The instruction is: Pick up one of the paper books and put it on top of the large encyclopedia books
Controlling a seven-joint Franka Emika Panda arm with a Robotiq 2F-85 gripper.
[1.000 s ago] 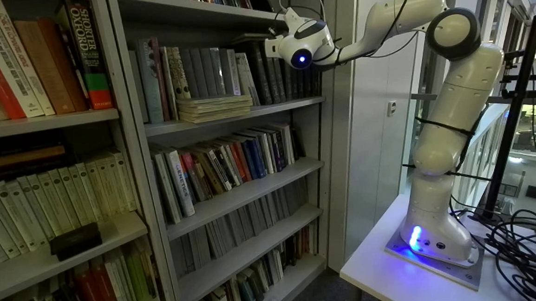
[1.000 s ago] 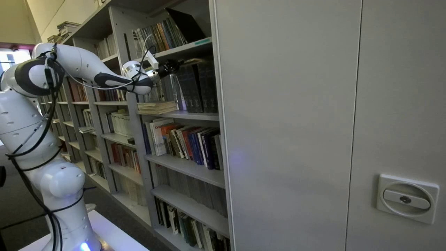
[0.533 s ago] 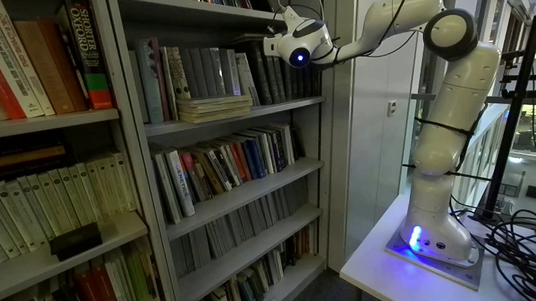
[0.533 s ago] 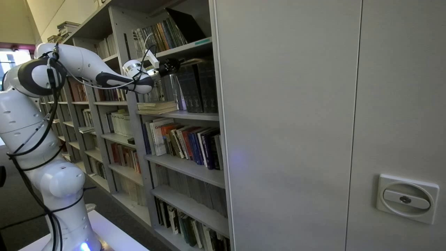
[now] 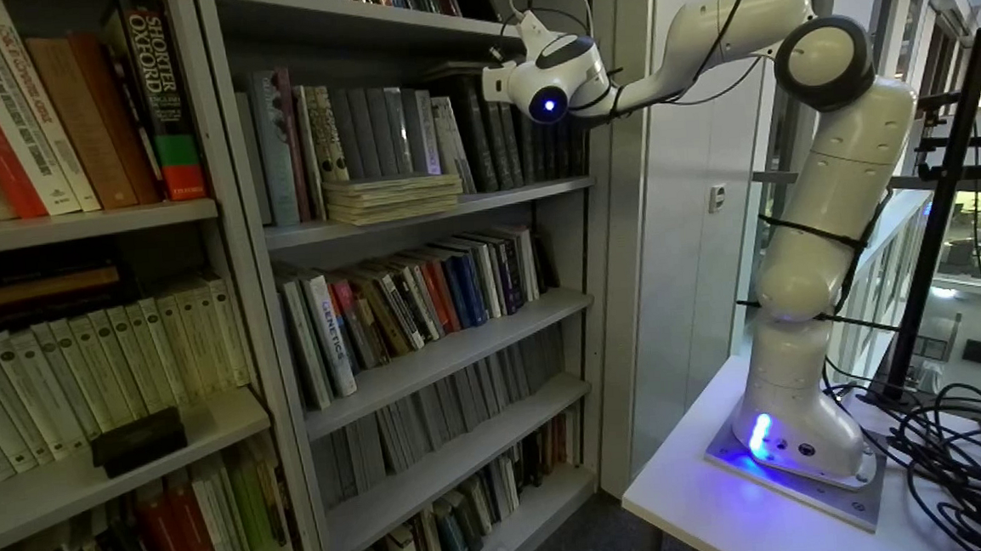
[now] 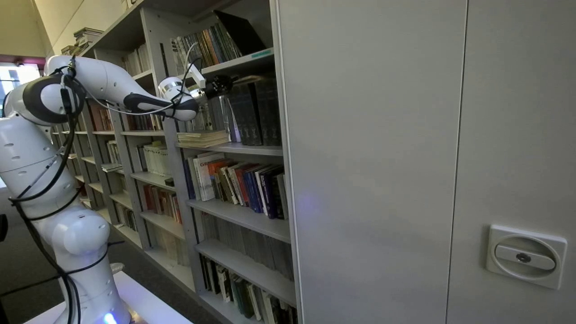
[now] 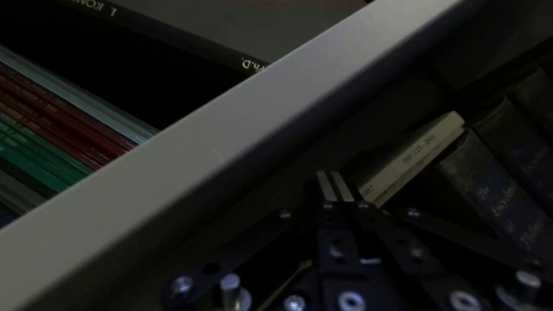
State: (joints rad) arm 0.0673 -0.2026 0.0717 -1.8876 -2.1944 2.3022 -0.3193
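Observation:
A pale paper book [image 7: 412,157] lies flat on top of the large encyclopedia books [image 7: 497,203], which stand upright as dark volumes [image 6: 247,114] at the right of the shelf. Just beside that book's near edge, in the wrist view, is my gripper [image 7: 329,176]. Its two pads are together with only a thin slit between them, and nothing is held. An exterior view has the gripper [image 6: 233,81] level with the encyclopedias' tops. More paper books sit in a flat stack [image 5: 392,200] on the same shelf, left of the encyclopedias, seen in both exterior views.
The upper shelf board [image 7: 242,125] runs close above the gripper. Grey upright books [image 5: 371,134] stand behind the paper stack. A side cabinet panel [image 6: 369,157] borders the bookcase by the encyclopedias.
Early in the last second the arm shifted slightly toward the bookcase and a little upward; since then it holds still. The gripper stays shut and the stack is unmoved.

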